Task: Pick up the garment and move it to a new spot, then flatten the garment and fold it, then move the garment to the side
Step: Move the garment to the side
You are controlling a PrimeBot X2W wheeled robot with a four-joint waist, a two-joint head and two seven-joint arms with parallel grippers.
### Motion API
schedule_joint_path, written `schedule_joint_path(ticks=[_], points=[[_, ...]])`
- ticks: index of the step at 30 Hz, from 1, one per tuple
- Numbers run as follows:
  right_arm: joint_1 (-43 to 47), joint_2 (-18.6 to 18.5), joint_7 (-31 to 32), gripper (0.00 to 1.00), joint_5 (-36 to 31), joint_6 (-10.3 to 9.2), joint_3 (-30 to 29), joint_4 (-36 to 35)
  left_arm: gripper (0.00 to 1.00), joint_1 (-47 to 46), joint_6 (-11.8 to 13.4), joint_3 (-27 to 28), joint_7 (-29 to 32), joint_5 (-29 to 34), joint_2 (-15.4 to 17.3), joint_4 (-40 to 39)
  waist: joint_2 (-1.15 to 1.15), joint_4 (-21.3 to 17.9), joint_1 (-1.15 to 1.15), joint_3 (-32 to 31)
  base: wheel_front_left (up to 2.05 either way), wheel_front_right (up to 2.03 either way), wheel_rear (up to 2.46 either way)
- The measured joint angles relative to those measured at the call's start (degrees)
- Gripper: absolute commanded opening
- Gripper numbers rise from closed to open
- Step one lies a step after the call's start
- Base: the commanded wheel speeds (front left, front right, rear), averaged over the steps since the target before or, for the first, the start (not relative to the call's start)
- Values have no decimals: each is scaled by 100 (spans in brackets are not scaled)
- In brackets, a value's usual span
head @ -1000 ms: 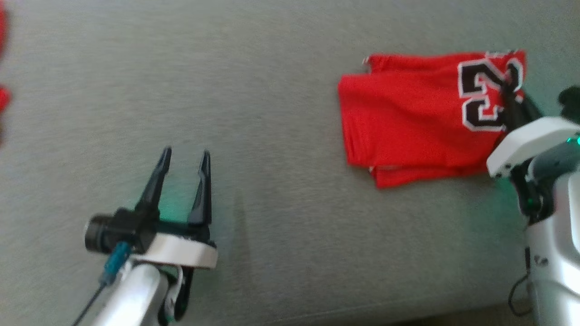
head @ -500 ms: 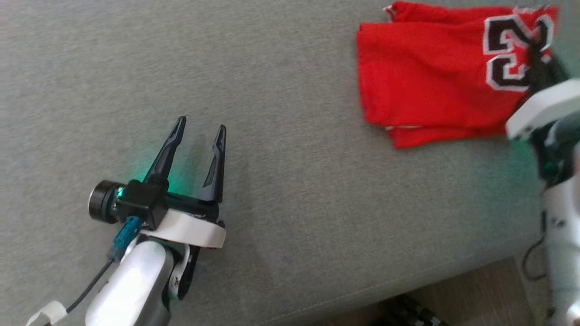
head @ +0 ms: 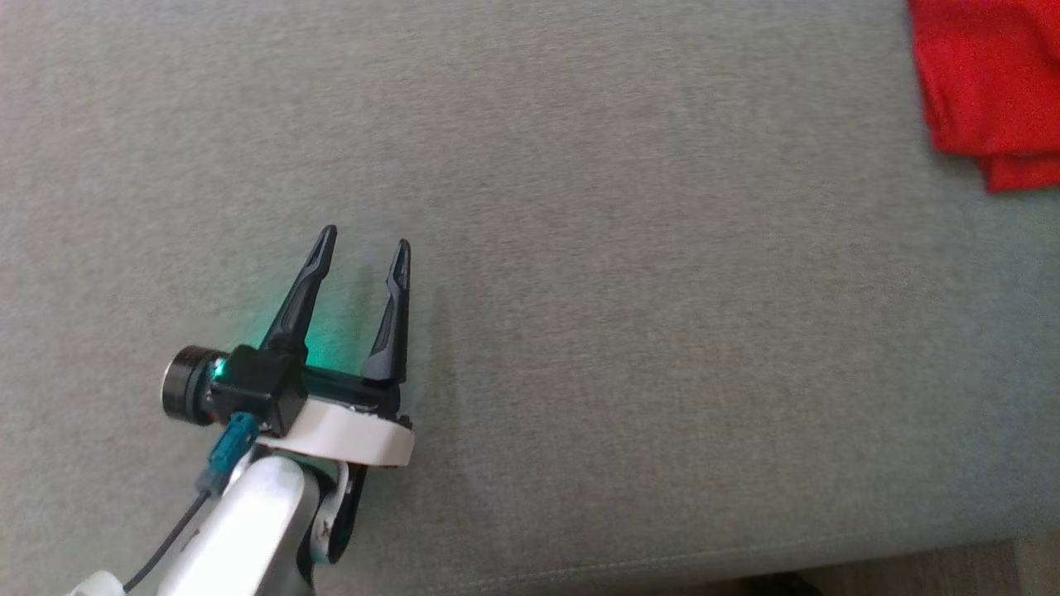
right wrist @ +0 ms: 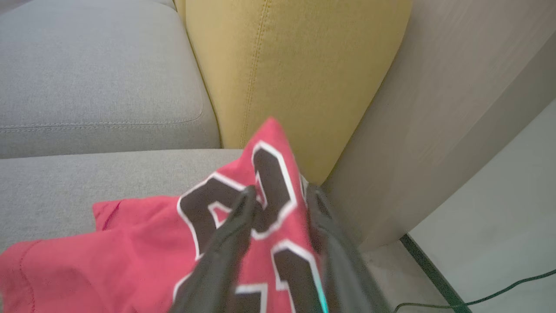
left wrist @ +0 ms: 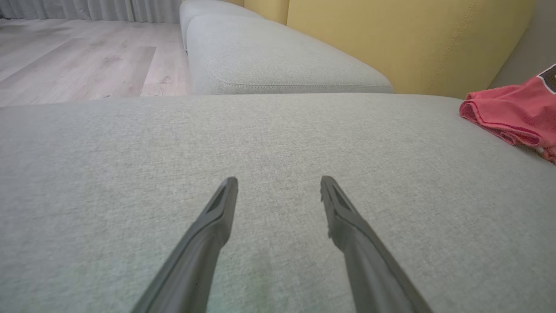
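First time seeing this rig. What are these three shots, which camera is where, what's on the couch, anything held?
It's a two-armed robot working over a grey sofa seat. The head view looks down from its head: the left gripper is open and empty, and a folded red garment lies at the top right. The left wrist view looks along that gripper's two dark fingers. The right wrist view looks along the right gripper: a fold of the garment stands between its slightly parted fingers; whether they grip it, I can't tell.

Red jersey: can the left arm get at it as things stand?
Probably yes, with a long reach. Bare grey cushion lies between the open left claw and the jersey, nothing blocking. The right claw straddles its numbered end.
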Motion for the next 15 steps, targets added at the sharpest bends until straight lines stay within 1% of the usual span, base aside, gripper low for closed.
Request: schedule_joint_path(ticks=[3, 7, 10, 15], points=[[-153, -98, -359, 100, -257, -1, -148, 196, 100, 30, 1, -4, -1, -1, -3, -4, 0, 148, 0, 28, 0, 0, 0], [-333, -67, -738, 100, -541, -1, -232, 382, 100, 42, 10, -11, -9, -2, -13, -2, 0, 227, 0, 17, 0, 0, 0], [-341, 107, -858, 100, -580, 0, -138, 487, 100, 54, 51, -9, -52, -57, -22, 4, 0, 202, 0, -46, 0, 0, 0], [-330, 513, -1020, 100, -394, -1, 371, 577, 100, 79, 51, -3, -109, -156, -48, 52, 0, 122, 0, -232, 0, 0, 0]])
